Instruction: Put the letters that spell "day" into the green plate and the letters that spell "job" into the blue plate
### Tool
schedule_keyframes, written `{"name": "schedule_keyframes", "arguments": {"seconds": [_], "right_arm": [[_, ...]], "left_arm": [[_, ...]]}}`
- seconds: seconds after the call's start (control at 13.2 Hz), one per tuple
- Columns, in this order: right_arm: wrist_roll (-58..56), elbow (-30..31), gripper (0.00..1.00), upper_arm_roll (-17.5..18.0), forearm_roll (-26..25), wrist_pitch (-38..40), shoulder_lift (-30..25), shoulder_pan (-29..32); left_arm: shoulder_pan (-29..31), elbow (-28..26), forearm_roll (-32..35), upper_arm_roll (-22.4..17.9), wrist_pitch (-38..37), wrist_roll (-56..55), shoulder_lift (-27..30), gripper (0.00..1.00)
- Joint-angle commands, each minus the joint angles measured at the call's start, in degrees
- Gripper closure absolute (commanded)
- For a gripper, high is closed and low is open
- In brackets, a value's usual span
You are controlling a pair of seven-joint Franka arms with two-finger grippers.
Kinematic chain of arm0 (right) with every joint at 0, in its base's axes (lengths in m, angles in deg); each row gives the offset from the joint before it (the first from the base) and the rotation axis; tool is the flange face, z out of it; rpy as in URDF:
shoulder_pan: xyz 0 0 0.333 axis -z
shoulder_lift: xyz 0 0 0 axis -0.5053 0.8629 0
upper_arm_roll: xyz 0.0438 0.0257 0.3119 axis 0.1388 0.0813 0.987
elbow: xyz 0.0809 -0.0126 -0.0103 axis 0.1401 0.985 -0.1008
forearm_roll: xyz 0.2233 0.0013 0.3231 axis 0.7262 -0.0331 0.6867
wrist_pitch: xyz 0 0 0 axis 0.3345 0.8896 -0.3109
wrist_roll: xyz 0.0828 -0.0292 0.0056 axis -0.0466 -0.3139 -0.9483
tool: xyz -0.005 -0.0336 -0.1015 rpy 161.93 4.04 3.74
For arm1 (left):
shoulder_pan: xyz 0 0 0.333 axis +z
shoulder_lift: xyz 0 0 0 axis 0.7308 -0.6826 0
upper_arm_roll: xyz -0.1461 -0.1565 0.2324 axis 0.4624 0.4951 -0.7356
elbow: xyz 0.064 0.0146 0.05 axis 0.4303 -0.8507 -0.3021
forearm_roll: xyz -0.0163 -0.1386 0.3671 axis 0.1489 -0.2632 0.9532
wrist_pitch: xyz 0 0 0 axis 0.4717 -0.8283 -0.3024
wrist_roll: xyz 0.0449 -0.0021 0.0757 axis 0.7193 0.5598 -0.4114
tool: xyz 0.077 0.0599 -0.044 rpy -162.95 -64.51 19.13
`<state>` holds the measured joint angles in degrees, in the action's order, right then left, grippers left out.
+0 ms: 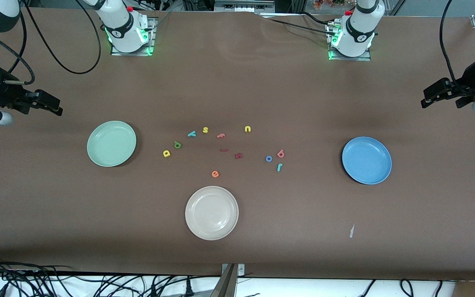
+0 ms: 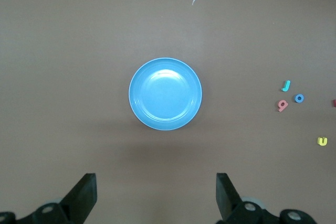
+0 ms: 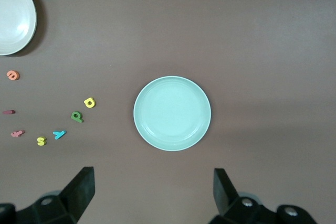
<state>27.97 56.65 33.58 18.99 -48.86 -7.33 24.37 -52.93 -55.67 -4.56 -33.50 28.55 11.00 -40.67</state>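
Note:
The green plate (image 1: 111, 143) (image 3: 172, 113) lies toward the right arm's end and the blue plate (image 1: 366, 160) (image 2: 165, 94) toward the left arm's end, both with nothing in them. Beside the green plate lie the yellow a (image 1: 166, 153), olive d (image 1: 177, 144) and teal y (image 1: 191, 133). Toward the blue plate lie the blue o (image 1: 269, 158), pink b (image 1: 281, 154) and teal j (image 1: 279, 167). My right gripper (image 1: 41, 105) (image 3: 153, 190) hangs open above the table at its own end. My left gripper (image 1: 441, 102) (image 2: 156, 192) hangs open at the other end. Neither holds anything.
A cream-white plate (image 1: 211, 212) sits nearest the front camera. Other letters lie in the middle: yellow s (image 1: 205, 130), yellow u (image 1: 248, 129), orange e (image 1: 215, 174), a pink letter (image 1: 220, 135) and two dark red pieces (image 1: 238, 155). A paper scrap (image 1: 351, 231) lies near the front edge.

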Motion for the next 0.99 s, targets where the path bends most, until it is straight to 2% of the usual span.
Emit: {"name": "schedule_keyframes", "arguments": {"seconds": [0.0, 0.23, 0.91], "right_arm": [[0.3, -1.0, 0.00, -0.1, -0.8, 0.8, 0.4, -0.2], [0.2, -1.0, 0.00, -0.1, -0.8, 0.9, 0.4, -0.2], [0.2, -1.0, 0.00, -0.1, -0.8, 0.9, 0.4, -0.2]], "left_arm": [[-0.4, 2.4, 2.0, 0.3, -4.1, 1.5, -0.3, 0.00], [-0.6, 2.9, 1.9, 0.3, -8.1, 1.1, -0.3, 0.00], [-0.4, 2.9, 2.0, 0.2, -7.7, 1.4, -0.8, 0.00]]}}
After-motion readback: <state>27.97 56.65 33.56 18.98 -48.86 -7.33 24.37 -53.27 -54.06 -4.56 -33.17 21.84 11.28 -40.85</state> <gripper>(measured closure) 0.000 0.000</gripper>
